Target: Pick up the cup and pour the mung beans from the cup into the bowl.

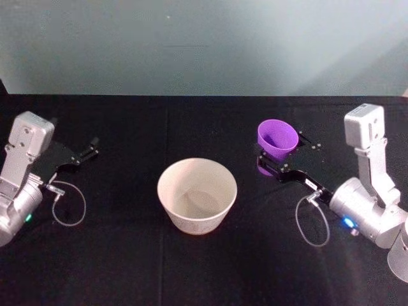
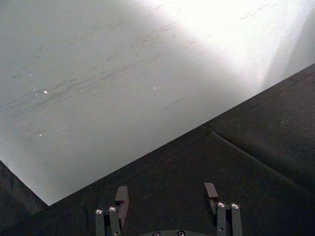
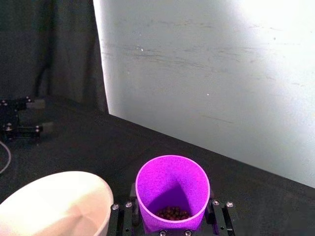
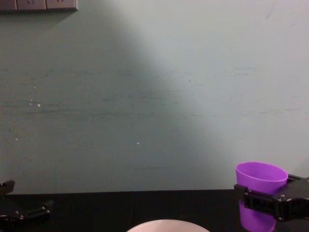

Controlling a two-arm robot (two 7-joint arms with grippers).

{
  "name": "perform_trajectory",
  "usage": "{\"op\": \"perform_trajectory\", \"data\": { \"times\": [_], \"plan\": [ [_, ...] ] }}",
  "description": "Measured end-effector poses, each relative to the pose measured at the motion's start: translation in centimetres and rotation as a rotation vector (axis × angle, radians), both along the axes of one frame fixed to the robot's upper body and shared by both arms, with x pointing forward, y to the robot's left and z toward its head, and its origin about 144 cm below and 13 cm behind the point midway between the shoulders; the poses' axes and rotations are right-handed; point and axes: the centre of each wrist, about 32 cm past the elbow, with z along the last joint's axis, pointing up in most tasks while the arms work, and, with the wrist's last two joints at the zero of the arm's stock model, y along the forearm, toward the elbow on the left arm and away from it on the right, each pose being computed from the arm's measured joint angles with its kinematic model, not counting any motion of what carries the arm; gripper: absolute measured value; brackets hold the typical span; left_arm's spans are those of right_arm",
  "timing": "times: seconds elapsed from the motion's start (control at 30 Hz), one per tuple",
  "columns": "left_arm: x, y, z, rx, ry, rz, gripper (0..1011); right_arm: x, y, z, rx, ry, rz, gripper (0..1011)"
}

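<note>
Purple cup (image 1: 278, 139), upright just right of and behind the white bowl (image 1: 191, 224), has mung beans (image 3: 172, 213) at its bottom and sits clamped between the right gripper's (image 1: 278, 155) jaws; bowl interior bare; left gripper (image 2: 168, 194) well left of bowl, jaws apart, holding nothing.

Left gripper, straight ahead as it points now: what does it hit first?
Nothing close, it seems: the left gripper, open, faces black table, then the wall. The bowl and cup lie off that line.
</note>
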Motion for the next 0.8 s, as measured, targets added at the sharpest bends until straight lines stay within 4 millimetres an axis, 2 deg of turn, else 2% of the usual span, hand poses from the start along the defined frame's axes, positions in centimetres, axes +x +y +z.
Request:
{"op": "perform_trajectory", "data": {
  "times": [0.3, 0.8],
  "plan": [
    [0.0, 0.0, 0.0, 0.000, 0.000, 0.000, 1000, 0.0, 0.2, 0.7, -0.051, -0.021, 0.006, 726],
    [0.0, 0.0, 0.0, 0.000, 0.000, 0.000, 1000, -0.4, 2.4, 2.8, -0.327, -0.127, 0.051, 726]
  ]
}}
